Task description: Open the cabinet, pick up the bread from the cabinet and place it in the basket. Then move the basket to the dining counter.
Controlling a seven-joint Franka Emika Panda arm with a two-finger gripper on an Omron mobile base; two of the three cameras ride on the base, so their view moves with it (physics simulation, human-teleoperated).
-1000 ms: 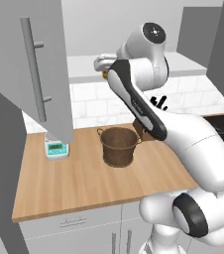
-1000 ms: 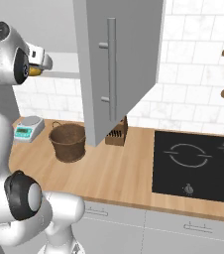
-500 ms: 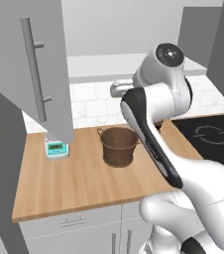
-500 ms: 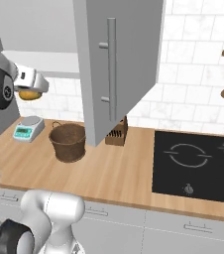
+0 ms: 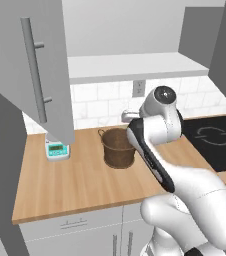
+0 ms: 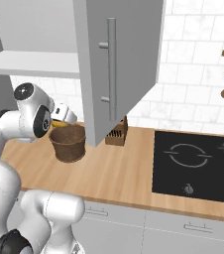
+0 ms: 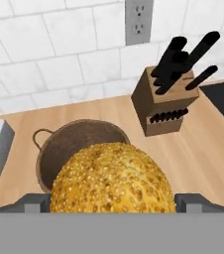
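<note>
- From the hand view I saw the round golden-brown seeded bread (image 7: pixel 113 177) sitting between the 2 dark fingertips (image 7: pixel 34 202), which stood wide apart on either side of the loaf and pinched it.
- In the right base view the gripper (image 6: pixel 60 119) hung just above the rim of the dark brown woven bucket-shaped basket (image 6: pixel 68 144), with an orange-tan sliver of the loaf showing under the hand.
- The basket stood on the light wooden worktop (image 5: pixel 80 180) near the white tiled wall; in the left base view its dark rim (image 5: pixel 116 145) was partly hidden by the white arm.
- Through the hand camera the basket's open mouth (image 7: pixel 59 144) lay directly behind the bread, 1 small loop handle visible at its left.
- The large light grey wall cabinet (image 5: pixel 35 75) stood open, its door with the long silver bar handle swung outward.
- A brown angular knife block with black handles (image 7: pixel 166 99) stood just beside the basket, apart from it.
- A small white and teal kitchen scale (image 5: pixel 56 149) sat on the worktop, on the basket's other side.
- The black hob (image 6: pixel 198 163) lay well apart from the basket.
</note>
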